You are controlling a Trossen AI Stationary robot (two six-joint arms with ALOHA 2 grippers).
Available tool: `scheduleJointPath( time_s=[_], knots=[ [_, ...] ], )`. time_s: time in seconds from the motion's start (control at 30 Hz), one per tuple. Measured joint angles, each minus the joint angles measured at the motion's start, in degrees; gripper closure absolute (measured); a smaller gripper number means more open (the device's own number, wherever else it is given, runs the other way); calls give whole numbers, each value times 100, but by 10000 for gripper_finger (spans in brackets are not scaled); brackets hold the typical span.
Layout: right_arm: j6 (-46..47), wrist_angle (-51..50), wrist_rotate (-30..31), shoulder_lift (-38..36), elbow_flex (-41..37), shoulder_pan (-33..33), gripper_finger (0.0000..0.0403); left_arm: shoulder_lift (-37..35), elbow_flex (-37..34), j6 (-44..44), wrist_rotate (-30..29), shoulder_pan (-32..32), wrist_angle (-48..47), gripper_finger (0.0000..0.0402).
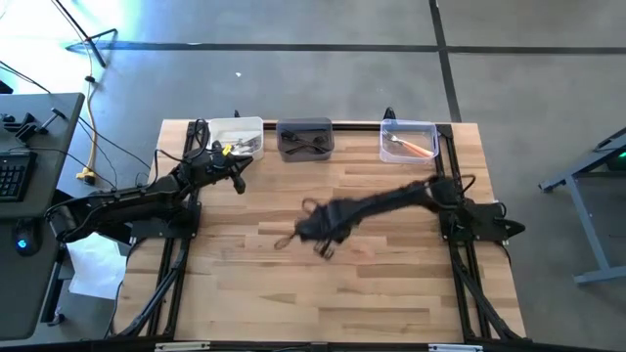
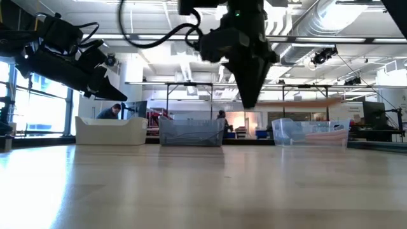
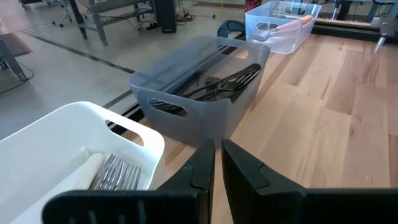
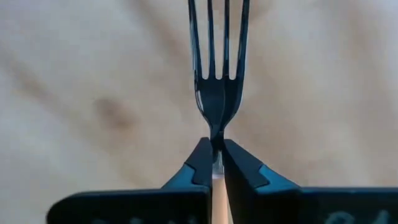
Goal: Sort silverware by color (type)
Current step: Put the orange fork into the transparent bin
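Note:
My right gripper (image 4: 217, 155) is over the middle of the table (image 1: 391, 293), pointing down and shut on a fork (image 4: 216, 74) with dark metal tines and a pale orange handle (image 2: 299, 102). In the low view this gripper (image 2: 249, 102) hangs well above the tabletop. My left gripper (image 3: 217, 158) is shut and holds nothing. It hovers by the white bin (image 1: 236, 137) at the far left. That bin holds forks (image 3: 115, 174) with white handles. The grey bin (image 1: 305, 139) holds black forks (image 3: 217, 87), and the clear bin (image 1: 409, 140) holds orange-handled ones (image 1: 416, 147). My right gripper pinches the fork's neck (image 4: 217, 134), where the tines meet the handle, between its two fingers. The fingers come from above, point down and lie across the fork. The fork is lifted clear of the table and about level. Its handle sticks out toward the table's right.
The three bins stand in a row along the table's far edge. Bare wood lies around and in front of my right gripper. Both arm bases and their cables sit at the table's left and right sides. People and furniture show in the room behind.

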Motion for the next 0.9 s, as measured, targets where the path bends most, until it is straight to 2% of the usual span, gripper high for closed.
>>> scheduleJointPath(
  time_s=[0.17,0.3,0.37,0.57,0.73,0.9],
  knots=[
    [-1244,-1015,784,-552,214,-983,391,0,0,-8,0,1,-63,383],
    [-2205,-1558,1318,-905,201,-2033,390,0,0,-14,25,2,-188,383],
    [-2693,-1658,1641,-1065,201,-2633,390,0,-1,-40,63,1,-284,383],
    [-3918,-1608,1955,-1180,170,-4192,390,0,-2,-36,69,2,-403,383],
    [-4647,-1109,2032,-1191,-598,-4998,389,0,-2,206,-32,2,-404,383],
    [-5101,-343,2062,-1273,-1626,-5491,389,0,-2,264,-36,2,-414,383]
  ],
)
